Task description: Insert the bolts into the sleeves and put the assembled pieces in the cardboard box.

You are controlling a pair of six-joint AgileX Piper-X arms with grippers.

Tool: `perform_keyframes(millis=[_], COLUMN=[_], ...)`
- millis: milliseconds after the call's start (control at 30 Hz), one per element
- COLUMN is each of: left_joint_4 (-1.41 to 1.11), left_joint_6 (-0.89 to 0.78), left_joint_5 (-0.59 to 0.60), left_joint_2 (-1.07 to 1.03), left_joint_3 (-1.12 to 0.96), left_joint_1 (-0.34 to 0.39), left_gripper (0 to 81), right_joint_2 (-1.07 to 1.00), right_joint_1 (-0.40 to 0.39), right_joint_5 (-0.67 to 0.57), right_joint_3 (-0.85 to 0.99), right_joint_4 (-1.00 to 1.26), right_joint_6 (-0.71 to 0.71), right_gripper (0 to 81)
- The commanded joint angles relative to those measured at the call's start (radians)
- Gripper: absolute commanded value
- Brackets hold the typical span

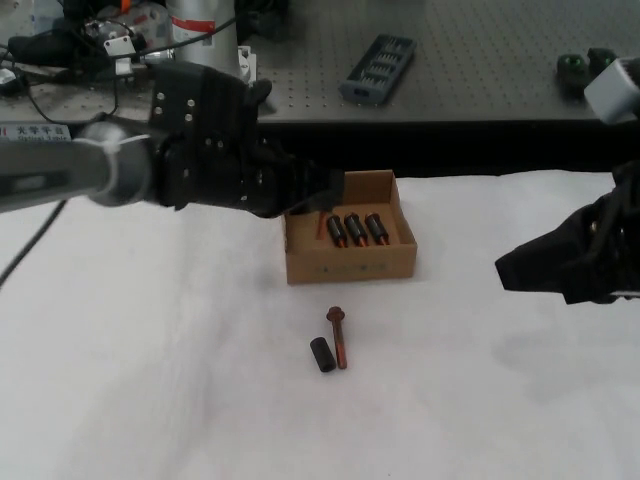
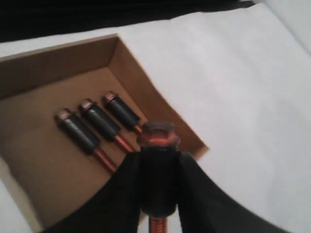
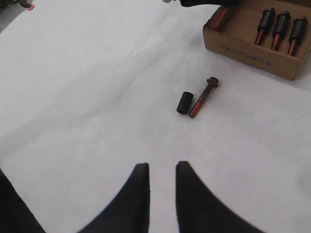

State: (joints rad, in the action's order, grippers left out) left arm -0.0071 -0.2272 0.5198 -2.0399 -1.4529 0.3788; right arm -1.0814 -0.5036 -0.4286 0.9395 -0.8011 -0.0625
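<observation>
Two loose parts nearest, on the white-covered table [image 1: 150,400]: a short black sleeve [image 1: 321,355] and a copper-coloured bolt [image 1: 339,338], just beside each other, sleeve on the bolt's left, contact between them too fine to tell. Bolt's long axis running near to far, head at the far end, toward the box; sleeve roughly parallel to it.

Off to the right and a little farther, the right end effector [image 3: 162,167], fingers [image 3: 141,189] slightly apart with nothing between them, above the cloth, facing the loose pair and well apart from it.

Farther on, the cardboard box [image 1: 350,268], with three assembled pieces [image 1: 353,230] laid side by side in its right part. Above the box's left part, the left end effector [image 2: 158,160], clamped on a fourth assembled piece [image 2: 158,134]: grip on the black sleeve part, bolt head clear beyond it, shank trailing back. Held piece seemingly tilted, axis roughly in line with the three laid ones, bare box floor beside them.

Likely step in hand: setting that piece down in the open part. For the loose pair, right arm free and pointed at it, left arm occupied.

Farthest back, a ribbed blue-grey block [image 1: 377,67] on the dark perforated table.
</observation>
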Motion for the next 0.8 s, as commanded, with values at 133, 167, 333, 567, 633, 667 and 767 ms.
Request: perform_keyframes(millis=[133, 167, 333, 567, 633, 667, 767], left_joint_4=[0.088, 0.088, 0.088, 0.234, 0.261, 0.27, 0.282], left_joint_6=[0.02, 0.033, 0.051, 0.055, 0.055, 0.055, 0.033], left_joint_5=[-0.045, -0.045, -0.045, -0.1, -0.101, -0.107, -0.104], left_joint_2=[-0.183, -0.199, -0.246, -0.248, -0.248, -0.248, -0.248], left_joint_3=[-0.25, -0.266, -0.319, -0.319, -0.319, -0.319, -0.325], left_joint_1=[-0.021, -0.021, -0.021, -0.021, -0.021, -0.021, -0.021], left_gripper=[0.6, 0.6, 0.6, 18.7, 30.5, 35.8, 39.7], right_joint_2=[0.013, 0.013, 0.013, 0.013, 0.013, 0.013, 0.013], right_joint_1=[0.006, 0.006, 0.006, 0.006, 0.006, 0.006, 0.006], right_joint_5=[-0.007, -0.007, -0.007, -0.007, -0.007, -0.007, -0.007], right_joint_3=[0.005, 0.005, 0.005, 0.005, 0.005, 0.005, 0.005], right_joint_4=[0.001, 0.001, 0.001, 0.004, 0.004, 0.004, 0.004], right_joint_6=[-0.029, -0.029, -0.029, -0.029, -0.029, -0.029, -0.029], right_gripper=[2.5, 2.5, 2.5, 2.5, 2.5, 2.5, 2.5])
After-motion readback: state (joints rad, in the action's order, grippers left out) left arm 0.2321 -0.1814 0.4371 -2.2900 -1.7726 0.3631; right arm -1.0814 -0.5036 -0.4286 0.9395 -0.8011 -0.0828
